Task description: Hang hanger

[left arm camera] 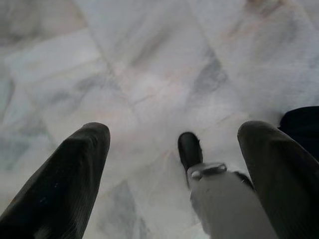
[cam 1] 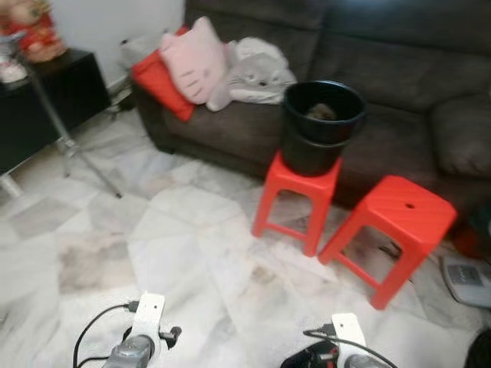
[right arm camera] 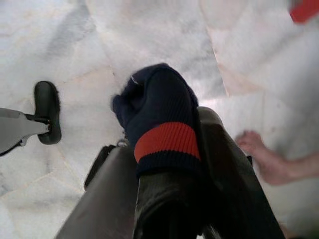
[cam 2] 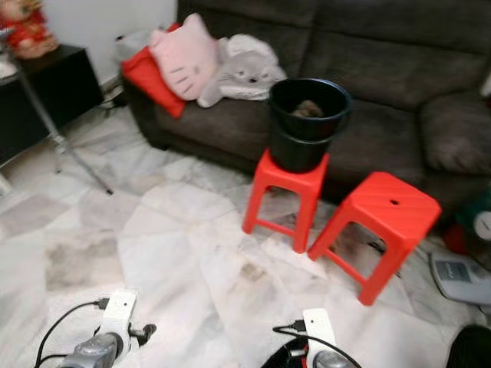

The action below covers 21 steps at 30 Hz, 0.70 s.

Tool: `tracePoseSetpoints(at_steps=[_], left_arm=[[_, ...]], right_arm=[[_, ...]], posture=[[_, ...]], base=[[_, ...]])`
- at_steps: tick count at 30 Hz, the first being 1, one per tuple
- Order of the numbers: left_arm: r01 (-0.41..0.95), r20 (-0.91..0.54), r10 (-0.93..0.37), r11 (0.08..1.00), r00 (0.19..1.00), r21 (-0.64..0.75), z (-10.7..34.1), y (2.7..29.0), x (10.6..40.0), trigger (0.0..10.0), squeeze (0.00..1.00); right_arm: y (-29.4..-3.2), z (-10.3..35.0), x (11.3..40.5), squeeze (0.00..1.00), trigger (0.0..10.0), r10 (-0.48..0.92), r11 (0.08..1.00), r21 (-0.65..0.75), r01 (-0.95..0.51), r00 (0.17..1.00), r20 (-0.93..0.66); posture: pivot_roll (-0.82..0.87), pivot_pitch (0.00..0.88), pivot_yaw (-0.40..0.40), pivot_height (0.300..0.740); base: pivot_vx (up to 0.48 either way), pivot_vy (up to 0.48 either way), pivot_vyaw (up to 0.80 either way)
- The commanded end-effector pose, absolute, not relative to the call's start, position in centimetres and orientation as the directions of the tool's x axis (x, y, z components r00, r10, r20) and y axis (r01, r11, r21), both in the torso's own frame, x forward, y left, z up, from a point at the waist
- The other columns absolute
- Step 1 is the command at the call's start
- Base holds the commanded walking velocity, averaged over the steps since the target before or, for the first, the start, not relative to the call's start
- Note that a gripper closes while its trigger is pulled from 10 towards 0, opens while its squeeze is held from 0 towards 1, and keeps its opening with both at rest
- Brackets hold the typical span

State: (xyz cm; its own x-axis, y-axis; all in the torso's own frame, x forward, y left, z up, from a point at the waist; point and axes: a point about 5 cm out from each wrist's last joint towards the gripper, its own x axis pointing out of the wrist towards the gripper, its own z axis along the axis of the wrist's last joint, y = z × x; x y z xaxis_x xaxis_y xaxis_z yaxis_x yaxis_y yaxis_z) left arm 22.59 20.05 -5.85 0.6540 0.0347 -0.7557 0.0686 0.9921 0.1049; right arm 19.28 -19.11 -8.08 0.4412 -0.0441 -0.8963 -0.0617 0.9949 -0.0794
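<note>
My right gripper [right arm camera: 167, 144] is shut on a navy sock [right arm camera: 159, 99] with a red band. The sock is bunched up and sticks out past the fingers [right arm camera: 224, 164] above the marble floor. My left gripper [left arm camera: 174, 130] is open, its two black fingers [left arm camera: 75, 169] wide apart with nothing between them, and it points down at the floor. Both arms hang low at the bottom of the eye views, the left arm [cam 1: 142, 341] and the right arm [cam 1: 341, 345]. A black bucket [cam 1: 322, 126] with something brownish inside stands on a red stool [cam 1: 299, 192] ahead.
A second red stool [cam 1: 399, 222] stands right of the first. A dark sofa [cam 1: 383, 69] with cushions and soft toys [cam 1: 196, 61] runs behind them. A black cabinet [cam 1: 46, 107] and a thin stand leg [cam 1: 69, 138] are at left. A person's bare foot [right arm camera: 264, 157] is beside my right gripper.
</note>
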Motion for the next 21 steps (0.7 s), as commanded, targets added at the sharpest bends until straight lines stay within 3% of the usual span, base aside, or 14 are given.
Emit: tracePoseSetpoints(at_steps=[1, 21], left_arm=[[0.065, -0.759, 0.037, 0.993, 0.65, 0.104, -5.94, 20.12, 22.43, 10.0, 0.0], [0.065, -0.759, 0.033, 0.993, 0.65, 0.099, -5.86, 19.8, 22.69, 10.0, 0.0]], right_arm=[[-19.32, -8.08, 19.22, 0.0, 10.0, -0.051, 0.995, -0.081, -0.05, 0.444, -0.895], [-19.77, -7.75, 19.75, 0.0, 10.0, -0.074, 0.993, -0.107, -0.045, 0.465, -0.882]], posture=[[-0.03, 0.0, -0.033, 0.74], [-0.03, 0.0, -0.039, 0.74]], base=[[0.0, 0.0, 0.8], [0.0, 0.0, 0.8]])
